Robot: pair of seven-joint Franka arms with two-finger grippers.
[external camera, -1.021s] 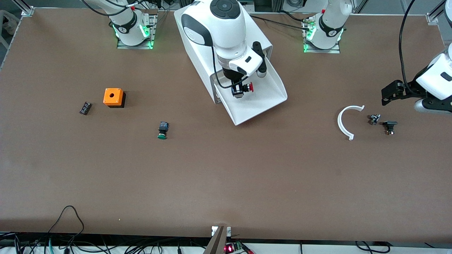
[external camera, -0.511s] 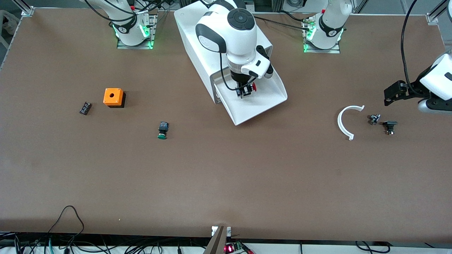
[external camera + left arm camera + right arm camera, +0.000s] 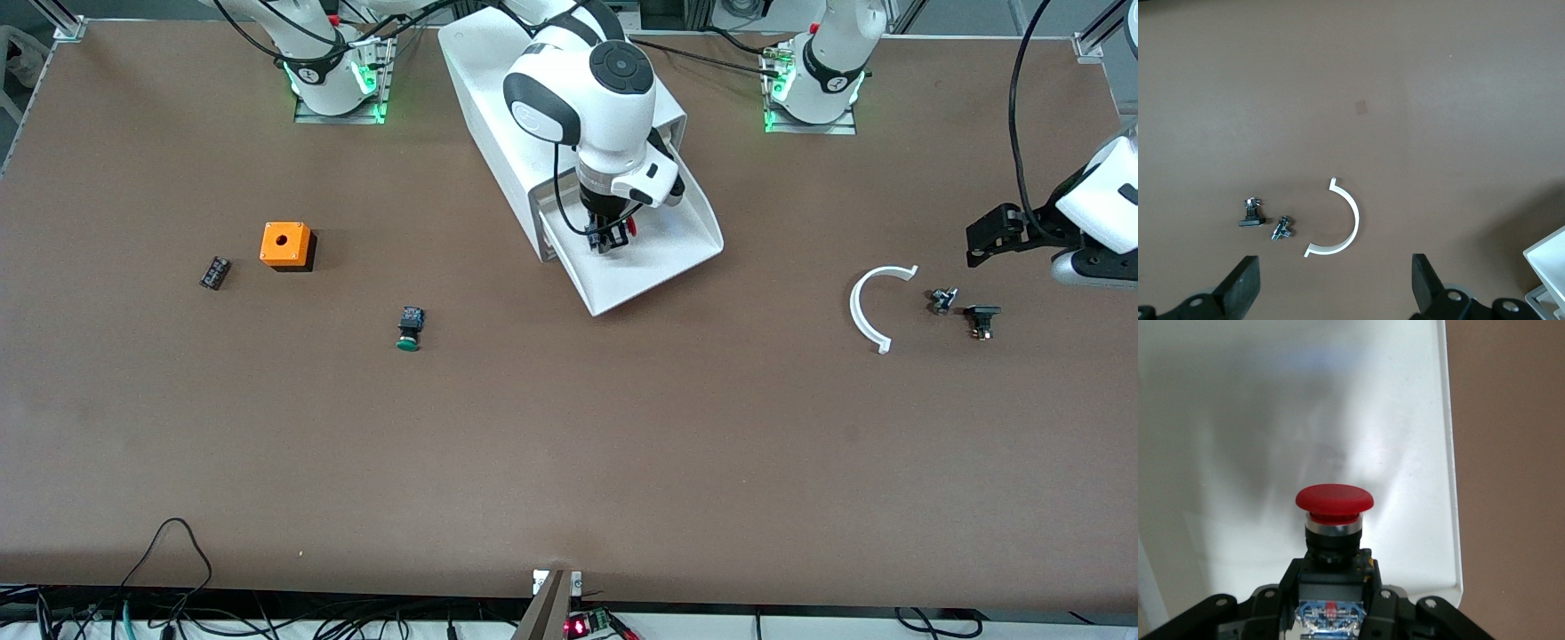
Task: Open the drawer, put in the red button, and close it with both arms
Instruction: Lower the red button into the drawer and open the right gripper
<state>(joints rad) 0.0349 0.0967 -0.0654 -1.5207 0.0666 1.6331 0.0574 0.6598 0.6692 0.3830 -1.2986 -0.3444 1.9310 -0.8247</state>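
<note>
The drawer (image 3: 662,258) stands pulled out of the white cabinet (image 3: 498,107) at the table's back middle. My right gripper (image 3: 608,233) is low inside the drawer, shut on the red button (image 3: 629,227). In the right wrist view the red cap (image 3: 1334,500) and black body sit between the fingers, over the drawer's white floor (image 3: 1238,453). My left gripper (image 3: 982,238) is open and empty, waiting above the table at the left arm's end; its fingers (image 3: 1241,287) show wide apart in the left wrist view.
A white curved piece (image 3: 867,307), a small metal part (image 3: 942,300) and a black part (image 3: 981,318) lie below the left gripper. A green-capped button (image 3: 409,329), an orange box (image 3: 285,244) and a small black part (image 3: 214,272) lie toward the right arm's end.
My right gripper has gone down into the drawer with the red button. The left gripper has stayed about where it was.
</note>
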